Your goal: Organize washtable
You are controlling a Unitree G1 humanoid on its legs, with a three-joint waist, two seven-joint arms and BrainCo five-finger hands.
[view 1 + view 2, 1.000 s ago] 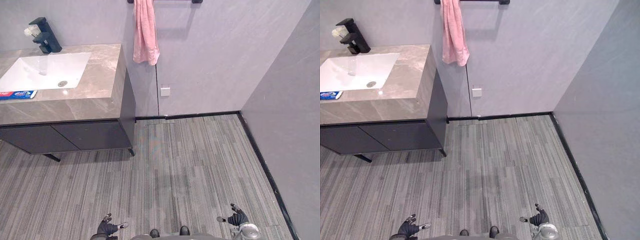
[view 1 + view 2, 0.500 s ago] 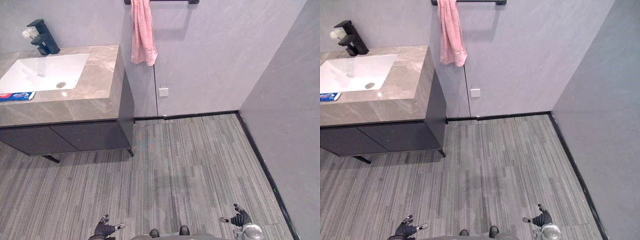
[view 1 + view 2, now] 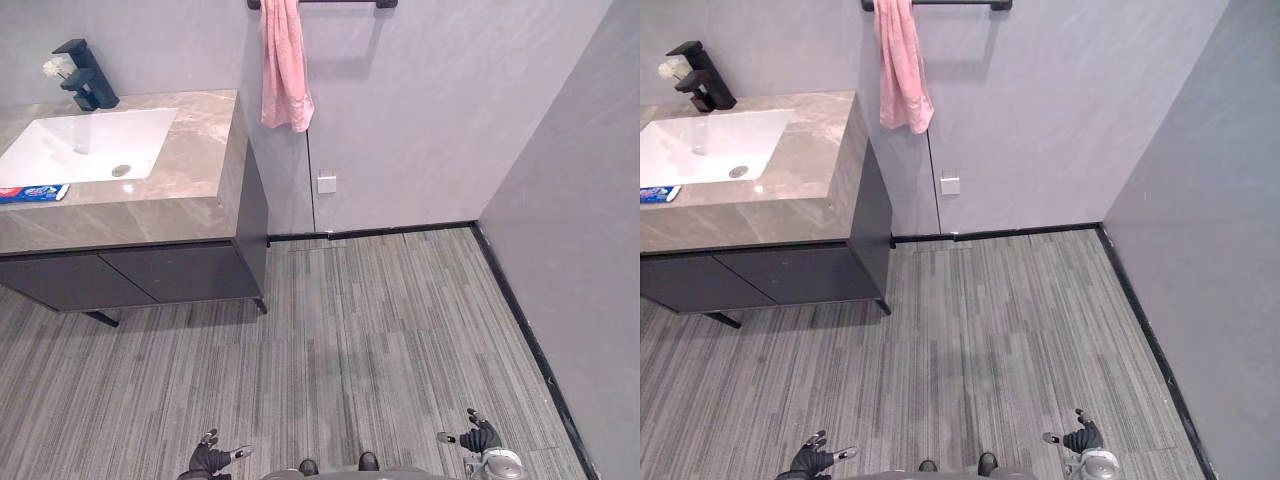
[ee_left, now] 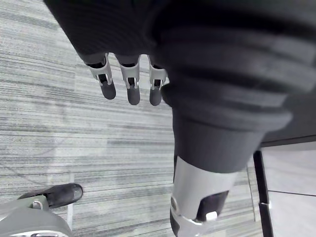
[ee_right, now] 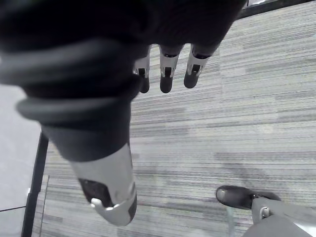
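Since 1 second ago the whole head view has slid a little, so the camera has moved, while nothing on the counter (image 3: 195, 150) has changed place. The 2 hands sit in about the same place at the bottom edge of the head views as they did then.

The left hand (image 3: 212, 459) hangs low at the robot's left side over the grey striped floor (image 3: 380, 330). Its wrist view shows its fingers (image 4: 129, 85) straight and relaxed, pointing down at the floor and holding nothing. The right hand (image 3: 480, 438) hangs the same way at the robot's right side, its fingers (image 5: 166, 75) also straight, spread a little and empty, with the thumb standing apart. Both hands are well apart from the counter.

The counter is ahead and to the robot's left, a grey stone top on a dark cabinet (image 3: 150, 272) against the wall. A white sink (image 3: 90, 145) is set into it, with a black faucet (image 3: 85, 72) behind the sink and a small white object (image 3: 55, 66) just beside the faucet. A blue and red toothpaste box (image 3: 30, 192) lies flat on the counter at the sink's front left corner. A pink towel (image 3: 285, 65) hangs from a black rail (image 3: 340, 3) on the wall to the right of the counter, above a white wall socket (image 3: 327, 183).
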